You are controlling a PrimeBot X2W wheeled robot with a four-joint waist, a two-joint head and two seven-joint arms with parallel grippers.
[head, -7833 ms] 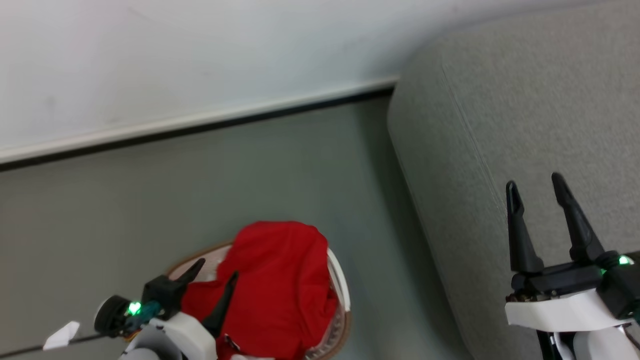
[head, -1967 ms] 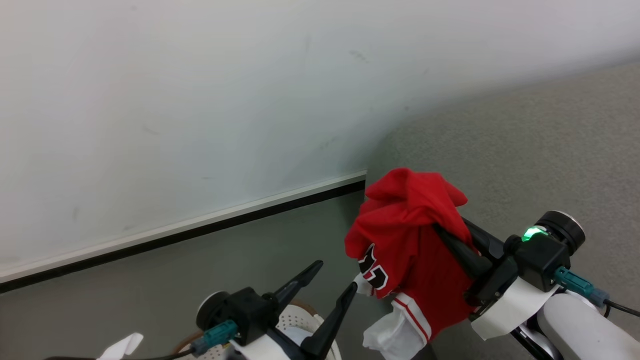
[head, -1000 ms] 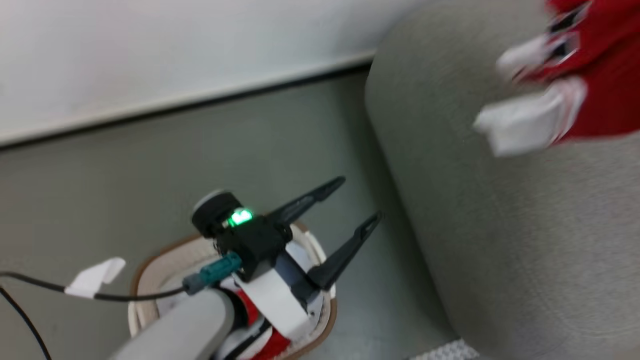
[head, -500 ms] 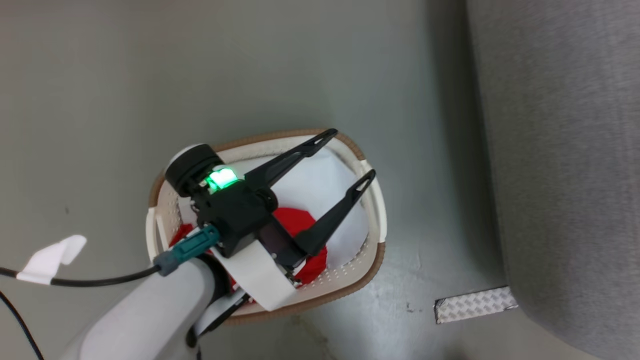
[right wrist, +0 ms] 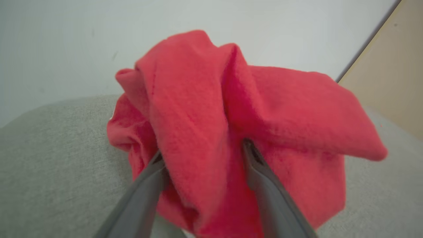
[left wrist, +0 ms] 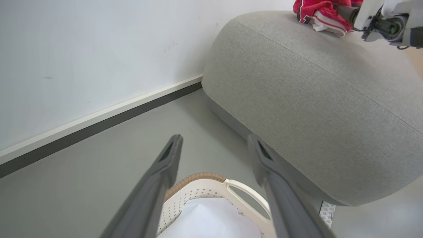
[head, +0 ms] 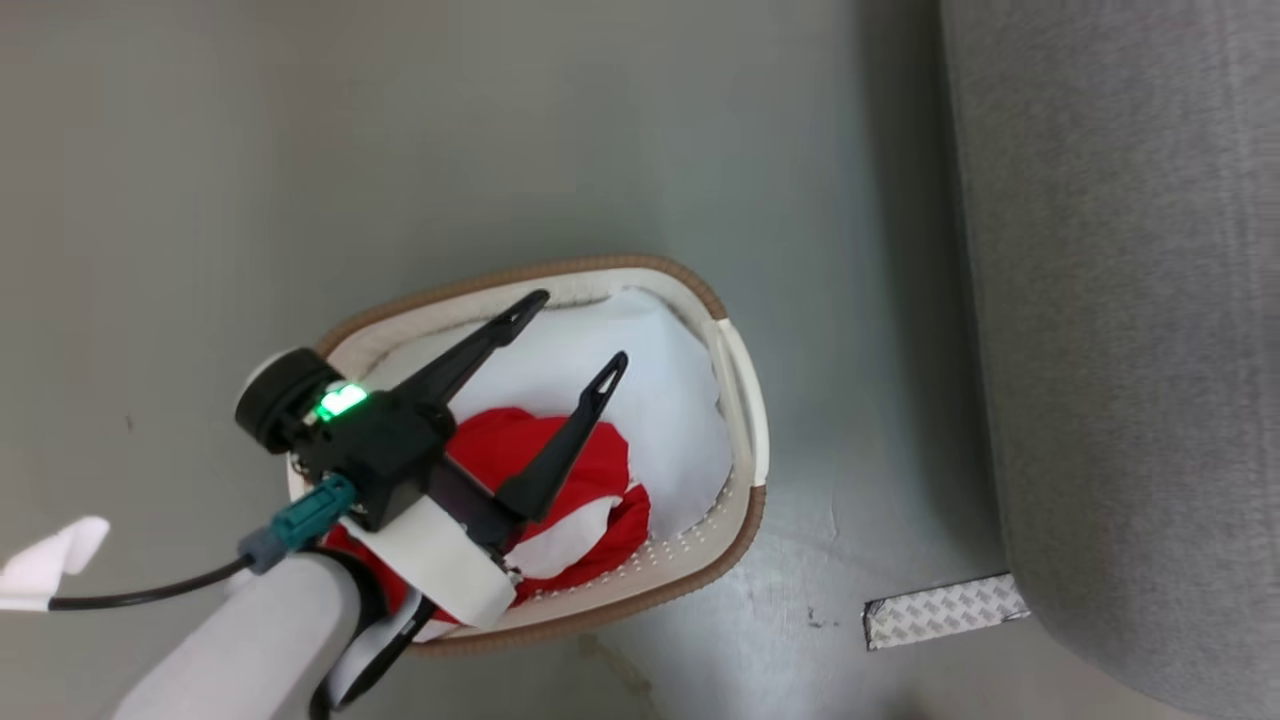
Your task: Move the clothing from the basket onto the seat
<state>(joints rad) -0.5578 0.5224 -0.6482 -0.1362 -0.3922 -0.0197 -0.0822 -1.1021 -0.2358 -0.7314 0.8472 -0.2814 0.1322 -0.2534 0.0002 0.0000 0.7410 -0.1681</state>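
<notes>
Red clothing (right wrist: 198, 99) lay on the seat (right wrist: 49, 158) inside the spread-open right pincer (right wrist: 202, 148); the left pincer (head: 580, 328) hung open over the basket (head: 740, 400).

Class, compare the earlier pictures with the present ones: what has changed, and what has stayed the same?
The right gripper carried a red garment from the basket onto the seat and let go; its fingers now stand apart around it. The left gripper moved over the basket. Unchanged: left gripper open, a second red garment in the basket.
</notes>
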